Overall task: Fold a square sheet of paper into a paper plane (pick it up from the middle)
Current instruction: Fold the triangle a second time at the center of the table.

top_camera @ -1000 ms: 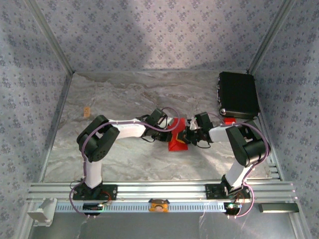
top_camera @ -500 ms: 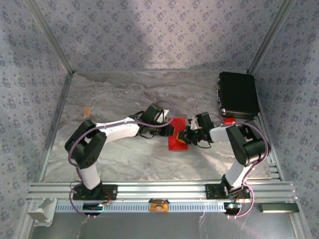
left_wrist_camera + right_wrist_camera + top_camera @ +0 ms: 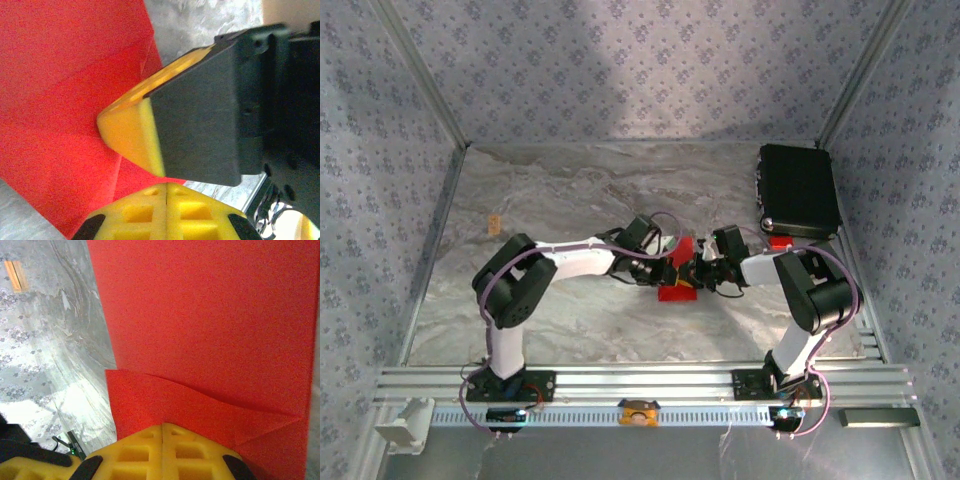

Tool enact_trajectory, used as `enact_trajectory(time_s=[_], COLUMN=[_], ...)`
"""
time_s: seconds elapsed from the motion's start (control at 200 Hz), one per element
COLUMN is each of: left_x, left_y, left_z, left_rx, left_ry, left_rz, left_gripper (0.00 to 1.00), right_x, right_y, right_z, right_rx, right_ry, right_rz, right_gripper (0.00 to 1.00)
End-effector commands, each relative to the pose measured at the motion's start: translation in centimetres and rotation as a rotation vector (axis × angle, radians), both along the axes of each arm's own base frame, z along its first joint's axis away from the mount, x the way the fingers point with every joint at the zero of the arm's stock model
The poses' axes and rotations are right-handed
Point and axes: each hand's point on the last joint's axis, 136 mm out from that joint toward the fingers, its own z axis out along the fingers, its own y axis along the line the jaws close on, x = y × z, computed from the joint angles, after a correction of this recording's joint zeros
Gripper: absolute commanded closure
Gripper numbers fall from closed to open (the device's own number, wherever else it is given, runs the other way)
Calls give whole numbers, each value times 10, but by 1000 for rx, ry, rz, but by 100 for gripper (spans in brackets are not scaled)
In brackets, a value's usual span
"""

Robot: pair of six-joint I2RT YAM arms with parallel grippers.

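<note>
in the middle of the worktop (image 3: 540, 190): the square sheet of paper (image 3: 677, 291) lies folded between the two arms' wrists, well clear of the walls.
long axis: from above, the red shape runs near to far, its far end leaning a little to the right; which end is the nose cannot be told, as both wrists cover its middle.
look of the paper: bright red, plain and matt; the right wrist view shows a broad flat panel with a flap folded over it, the flap's edge slightly wavy and narrowing toward the right; the left wrist view shows straight creases running across layered red.
left fingers (image 3: 135, 217): closed pad to pad, the yellow faces meeting along a thin seam at the paper's edge; whether any paper is caught between them cannot be told.
right fingers (image 3: 137, 452): closed together too, tips at the folded flap; in the left wrist view one yellow tip with its black backing rests against the red surface.
far right corner: a black case (image 3: 798, 190) lies flat, with a small red piece (image 3: 780, 242) just in front of it.
left side: a small tan block (image 3: 494, 224) sits alone on the marbled surface, well apart from the paper.
</note>
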Motion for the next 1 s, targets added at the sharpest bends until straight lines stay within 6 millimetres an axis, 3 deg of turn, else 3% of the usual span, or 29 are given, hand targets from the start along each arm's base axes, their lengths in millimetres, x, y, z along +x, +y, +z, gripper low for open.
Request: enact_trajectory(time_s=[0.0,0.485,0.994], left_x=[-7,-12,-21], left_y=[-10,3,22], left_z=[2,-26,-40], left_rx=[-11,86,149], left_ry=[41,63,60], left_rz=[-39,-51,-54], left_gripper=[96,93,92], right_x=[-10,-11,-11], right_y=[-16,-16,-17], right_z=[-25,-24,-26], right_rx=[-84,-85,-92], right_ry=[89,90,94], right_rz=[-44,-45,-44], right_gripper=[100,100,100])
